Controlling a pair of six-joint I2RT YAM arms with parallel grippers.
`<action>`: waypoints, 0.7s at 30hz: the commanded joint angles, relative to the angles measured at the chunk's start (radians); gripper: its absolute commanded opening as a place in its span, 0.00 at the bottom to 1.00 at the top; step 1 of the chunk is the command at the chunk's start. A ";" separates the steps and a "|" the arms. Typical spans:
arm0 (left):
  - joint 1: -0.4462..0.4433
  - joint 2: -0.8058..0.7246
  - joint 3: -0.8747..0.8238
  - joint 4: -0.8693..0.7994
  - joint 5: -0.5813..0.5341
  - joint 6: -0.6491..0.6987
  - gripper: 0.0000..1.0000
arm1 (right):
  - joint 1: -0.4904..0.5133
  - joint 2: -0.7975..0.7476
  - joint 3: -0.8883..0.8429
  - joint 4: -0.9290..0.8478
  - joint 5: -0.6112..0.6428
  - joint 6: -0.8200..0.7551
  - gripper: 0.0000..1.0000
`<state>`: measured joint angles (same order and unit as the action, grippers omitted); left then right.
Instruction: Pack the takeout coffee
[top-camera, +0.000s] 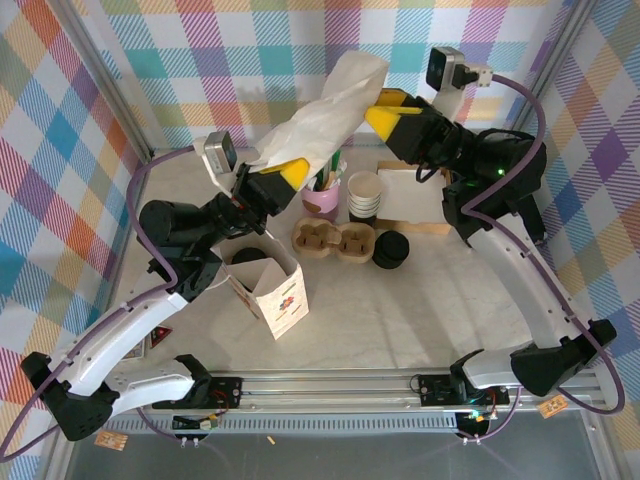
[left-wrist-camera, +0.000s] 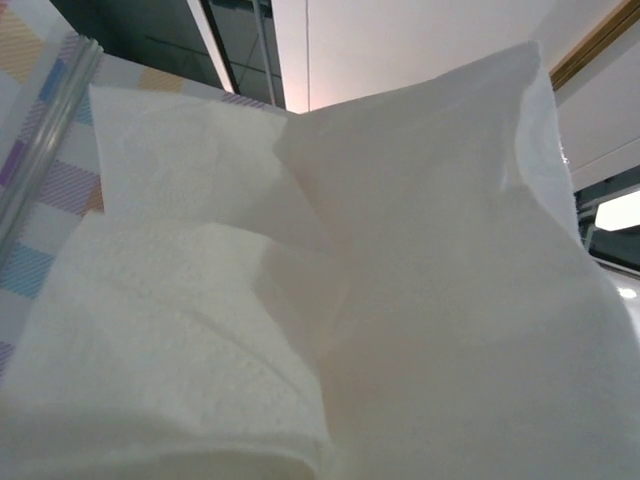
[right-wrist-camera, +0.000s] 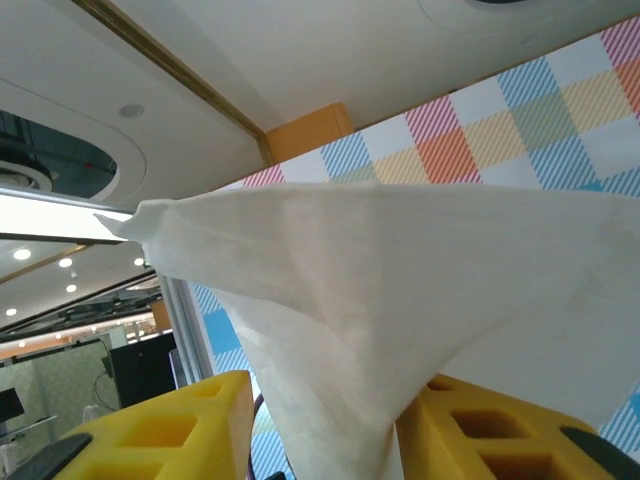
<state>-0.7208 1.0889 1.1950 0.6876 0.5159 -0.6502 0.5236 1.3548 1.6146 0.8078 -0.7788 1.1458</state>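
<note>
The takeout coffee (top-camera: 249, 256) shows as a black lid inside the open white paper bag (top-camera: 278, 293) at the left of the table. Above the table a large white napkin (top-camera: 330, 105) hangs between the two grippers. My left gripper (top-camera: 288, 173) is shut on its lower end; in the left wrist view the napkin (left-wrist-camera: 400, 300) hides the fingers. My right gripper (top-camera: 379, 113) is at the upper end. In the right wrist view its yellow fingers (right-wrist-camera: 190, 425) stand apart, with the napkin (right-wrist-camera: 380, 290) passing loosely between them and against the right one.
A brown cup carrier (top-camera: 334, 240) lies mid-table with a low stack of black lids (top-camera: 390, 250) to its right. Behind them stand stacked cream cups (top-camera: 364, 196), a purple cup of sticks (top-camera: 322, 199) and a board of white sheets (top-camera: 415, 193).
</note>
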 joint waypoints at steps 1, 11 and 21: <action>0.015 -0.002 0.047 0.029 0.067 -0.047 0.00 | 0.012 -0.004 0.023 0.046 -0.044 0.013 0.44; 0.015 -0.010 0.036 -0.014 0.110 -0.106 0.00 | 0.012 -0.009 0.030 0.057 -0.094 0.019 0.47; 0.014 -0.084 -0.043 -0.129 0.102 -0.088 0.00 | 0.012 -0.031 0.059 0.028 -0.111 -0.047 0.40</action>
<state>-0.7181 1.0412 1.1713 0.5858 0.6113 -0.7410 0.5308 1.3525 1.6321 0.8059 -0.8772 1.1297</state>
